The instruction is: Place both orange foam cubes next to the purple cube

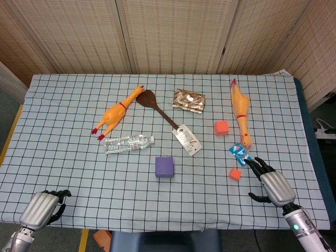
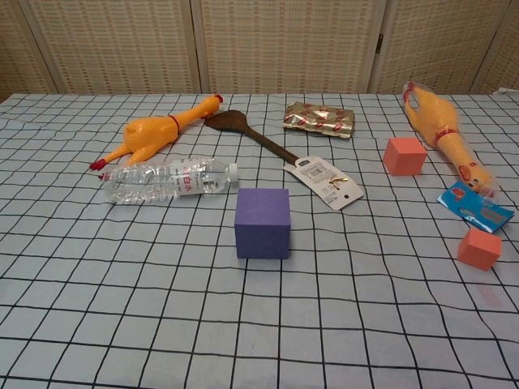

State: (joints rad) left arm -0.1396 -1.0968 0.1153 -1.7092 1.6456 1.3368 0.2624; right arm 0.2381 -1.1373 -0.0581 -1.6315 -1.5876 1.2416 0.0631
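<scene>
Purple cube (image 1: 164, 166) near the middle of the table (image 1: 63, 157), toward the front edge, standing alone on the checked cloth (image 1: 294, 121). 2 orange foam cubes, both right of it and well apart from it: larger orange cube (image 1: 221, 127) right of centre, just left of the right-hand rubber chicken (image 1: 241, 113); smaller orange cube (image 1: 234, 174) closer to the front edge, toward the front right corner, just below a blue packet (image 1: 239, 154). Right hand (image 1: 270, 181) near the front right corner, fingers (image 1: 257, 165) stretched apart toward the blue packet, tips well above the table, holding nothing; no contact with the smaller orange cube. Left hand (image 1: 44, 206) at the front left corner, at the table's edge, fingers curled in, nothing in them. Toward the back left of centre, a second rubber chicken (image 1: 116, 113), lying slantwise; in front of it a clear plastic bottle (image 1: 128, 143) on its side. Dark wooden spatula (image 1: 167, 119) with a white tag running diagonally from the back centre toward the purple cube. Shiny foil packet (image 1: 189, 100) near the back edge, right of the spatula's head. Neither hand visible in the chest view.
</scene>
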